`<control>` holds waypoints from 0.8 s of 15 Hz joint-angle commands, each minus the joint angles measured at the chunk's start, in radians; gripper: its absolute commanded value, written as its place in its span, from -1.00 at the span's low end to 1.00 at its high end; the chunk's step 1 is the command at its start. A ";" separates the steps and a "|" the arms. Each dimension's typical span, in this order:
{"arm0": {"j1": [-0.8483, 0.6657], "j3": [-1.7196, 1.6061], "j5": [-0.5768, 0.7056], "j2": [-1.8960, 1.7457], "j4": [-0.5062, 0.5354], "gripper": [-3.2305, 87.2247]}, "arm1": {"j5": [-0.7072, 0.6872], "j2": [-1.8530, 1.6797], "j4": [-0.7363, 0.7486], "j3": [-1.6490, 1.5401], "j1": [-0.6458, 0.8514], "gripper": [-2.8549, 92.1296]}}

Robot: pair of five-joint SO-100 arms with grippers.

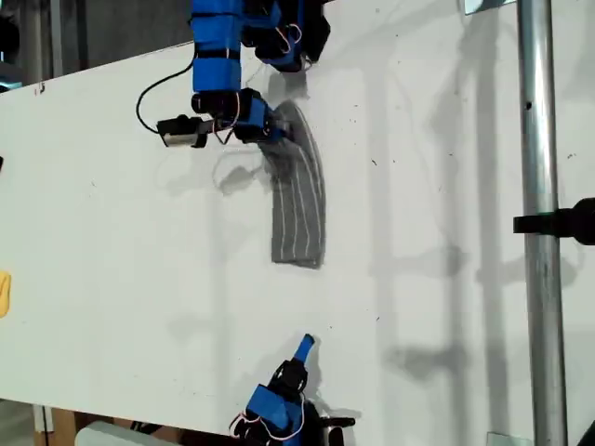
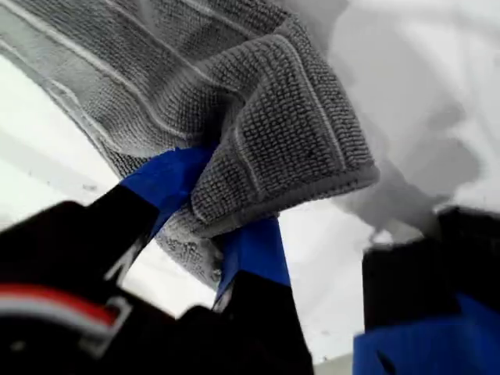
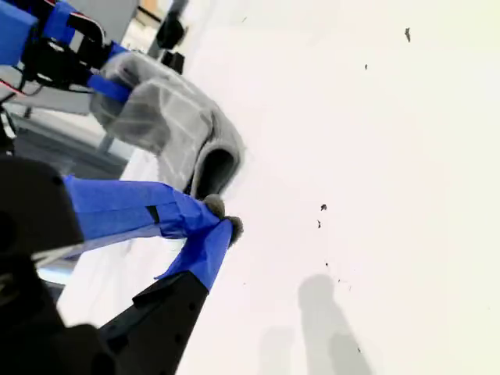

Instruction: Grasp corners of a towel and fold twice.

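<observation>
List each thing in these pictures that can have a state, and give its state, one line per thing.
towel: folded into a narrow strip, one end lifted off the table, the other end lying on it.
my first tool: shut on the towel's lifted end.
my second tool: shut, holding nothing, apart from the towel.
table: white, bare where the towel does not lie.

2nd gripper (image 3: 223, 223) shut, towel (image 3: 168, 117) beyond
</observation>
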State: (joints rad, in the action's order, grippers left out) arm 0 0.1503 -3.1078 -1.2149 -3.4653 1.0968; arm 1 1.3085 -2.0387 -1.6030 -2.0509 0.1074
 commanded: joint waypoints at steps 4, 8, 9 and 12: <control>0.003 -0.005 -0.021 -0.005 0.026 -0.99 | 0.025 0.186 0.471 0.155 -0.066 -0.94; -0.018 -0.008 -0.095 -0.005 0.081 -0.97 | 0.049 0.604 0.706 0.561 -0.173 -0.23; -0.020 -0.011 -0.138 -0.005 0.104 -0.94 | 0.048 0.541 0.649 0.598 -0.173 -0.26; -0.041 -0.011 -0.252 -0.005 0.181 -0.93 | 0.017 0.229 0.502 0.551 -0.124 -0.45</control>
State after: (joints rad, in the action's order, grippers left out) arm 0 0.1289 -3.1124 -1.4297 -3.4653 1.2671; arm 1 1.3530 -1.6306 -1.0799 -1.5370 -0.0399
